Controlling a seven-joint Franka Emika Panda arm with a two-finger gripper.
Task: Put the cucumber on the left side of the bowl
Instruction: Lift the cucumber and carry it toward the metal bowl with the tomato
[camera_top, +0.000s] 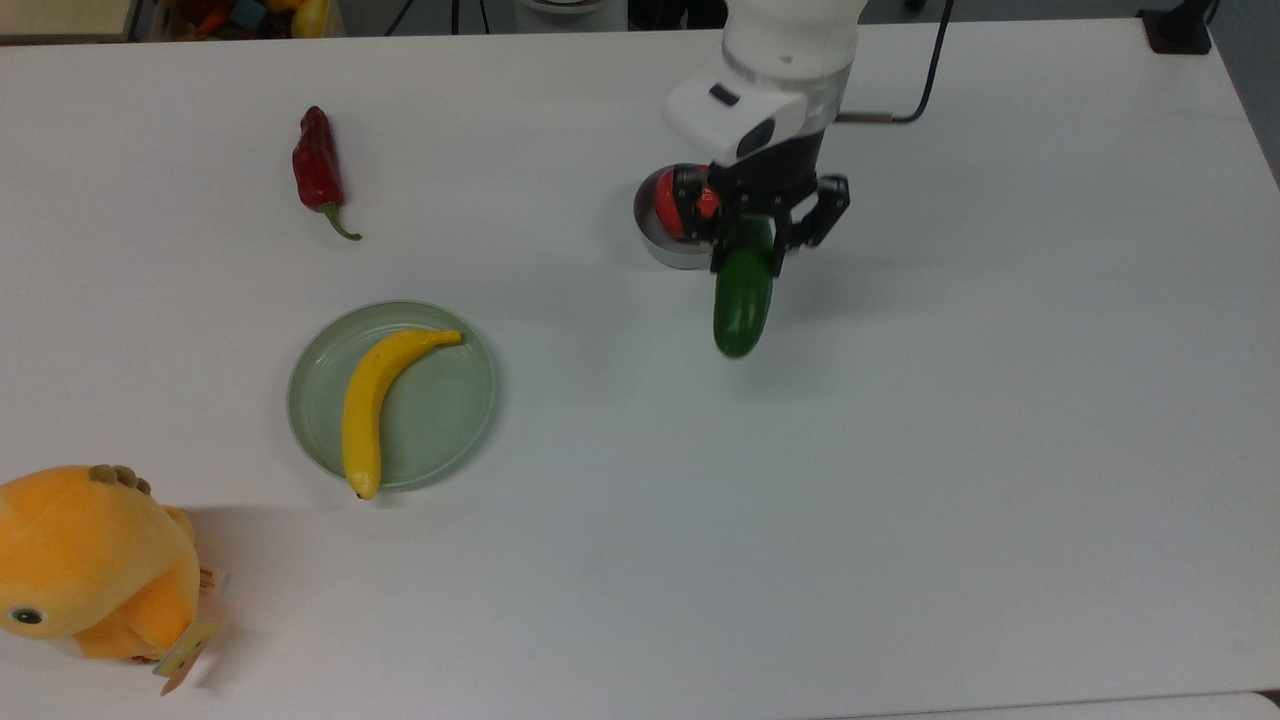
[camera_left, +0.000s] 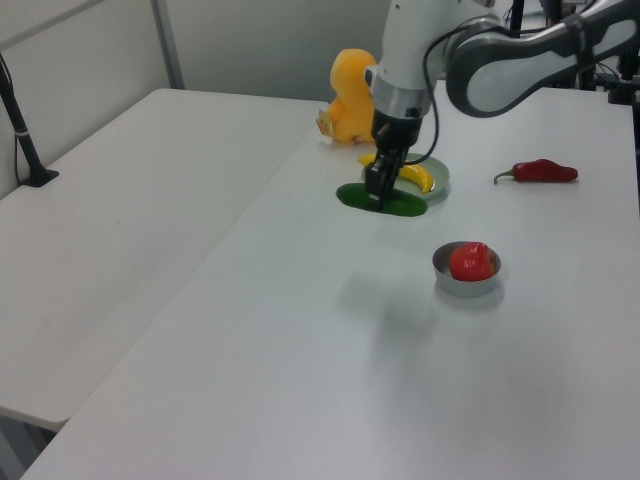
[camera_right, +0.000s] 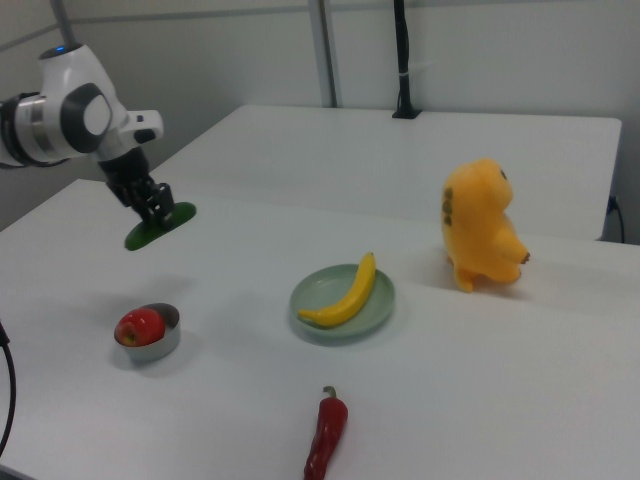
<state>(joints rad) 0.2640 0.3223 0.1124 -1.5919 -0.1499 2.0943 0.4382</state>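
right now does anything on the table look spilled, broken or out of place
Nothing stands out. The gripper holds the cucumber in the air above the table. The banana lies on the green plate, a red fruit sits in the metal bowl, and the chili pepper and orange plush toy look undisturbed.

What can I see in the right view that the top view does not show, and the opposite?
Right view: the cucumber hangs well above the table, with its shadow far below it, and there is a second table behind.

Top view: the gripper partly covers the bowl, and coloured items sit past the table's far edge.

Both: the gripper closed on the cucumber, the red fruit in the bowl, the banana on the green plate, the red chili, the orange plush toy.
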